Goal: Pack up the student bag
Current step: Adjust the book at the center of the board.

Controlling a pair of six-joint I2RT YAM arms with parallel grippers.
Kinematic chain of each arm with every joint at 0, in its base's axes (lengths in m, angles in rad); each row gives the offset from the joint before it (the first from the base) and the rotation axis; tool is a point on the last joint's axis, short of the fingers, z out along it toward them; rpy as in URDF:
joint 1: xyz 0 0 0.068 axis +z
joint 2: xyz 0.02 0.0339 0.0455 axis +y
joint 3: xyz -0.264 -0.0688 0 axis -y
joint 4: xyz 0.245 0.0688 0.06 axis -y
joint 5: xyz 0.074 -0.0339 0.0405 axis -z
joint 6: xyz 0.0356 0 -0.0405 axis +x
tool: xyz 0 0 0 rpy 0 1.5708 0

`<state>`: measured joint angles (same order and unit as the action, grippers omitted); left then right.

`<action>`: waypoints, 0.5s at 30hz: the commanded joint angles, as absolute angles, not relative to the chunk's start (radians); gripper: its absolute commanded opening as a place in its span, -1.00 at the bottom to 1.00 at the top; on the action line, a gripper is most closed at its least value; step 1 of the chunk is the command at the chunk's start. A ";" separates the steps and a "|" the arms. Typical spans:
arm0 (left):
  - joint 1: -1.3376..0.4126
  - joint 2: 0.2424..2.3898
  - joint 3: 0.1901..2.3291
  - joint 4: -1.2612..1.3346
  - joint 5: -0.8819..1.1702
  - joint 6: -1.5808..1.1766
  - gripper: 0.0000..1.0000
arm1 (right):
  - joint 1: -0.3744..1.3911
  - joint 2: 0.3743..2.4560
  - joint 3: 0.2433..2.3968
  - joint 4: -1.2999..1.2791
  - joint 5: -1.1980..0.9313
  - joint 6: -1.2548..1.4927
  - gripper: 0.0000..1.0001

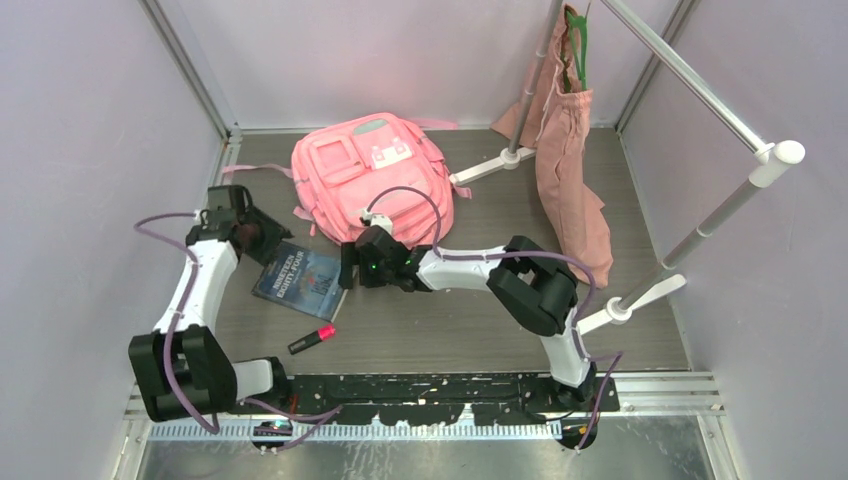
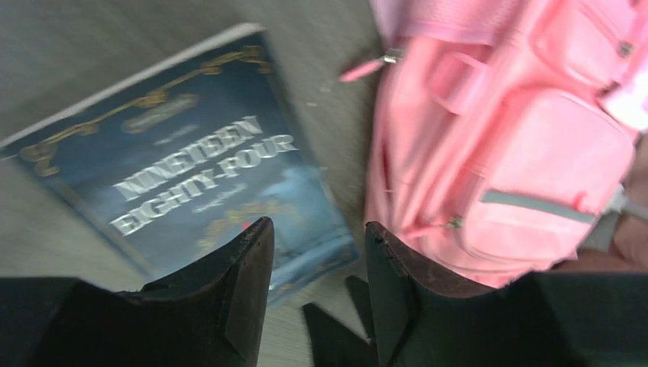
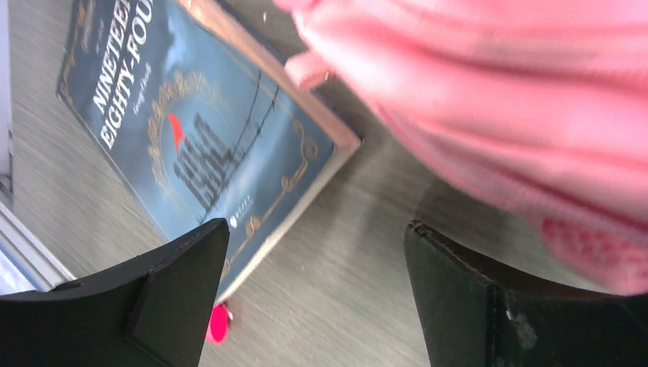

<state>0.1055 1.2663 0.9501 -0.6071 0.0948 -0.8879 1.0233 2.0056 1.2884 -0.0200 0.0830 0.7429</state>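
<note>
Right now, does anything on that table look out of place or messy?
Nothing is spilled or broken. The book lies crooked beside the pink backpack, and a pink-tipped marker lies loose close by. Neither is packed yet.

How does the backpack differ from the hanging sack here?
The backpack is bright pink; the sack is dusty pink. The backpack lies on the table; the sack hangs limp from a green hanger. The backpack has front pockets; the sack looks plain. Both are pink fabric.
</note>
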 commanded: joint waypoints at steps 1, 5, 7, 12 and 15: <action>0.203 1.206 0.854 -0.769 0.062 -0.862 -0.02 | 0.994 2.055 1.352 0.071 0.084 0.796 0.79; 0.223 1.165 0.762 -0.786 0.036 -0.876 -0.05 | 0.993 2.109 1.393 0.108 0.084 0.820 0.72; 0.223 1.140 0.717 -0.776 0.020 -0.887 -0.06 | 0.993 2.136 1.423 0.111 0.080 0.832 0.69; 0.224 1.141 0.667 -0.751 0.008 -0.884 -0.07 | 0.993 2.173 1.467 0.121 0.035 0.842 0.48; 0.224 1.191 0.655 -0.723 0.008 -0.877 -0.09 | 0.995 2.162 1.451 0.146 0.024 0.851 0.29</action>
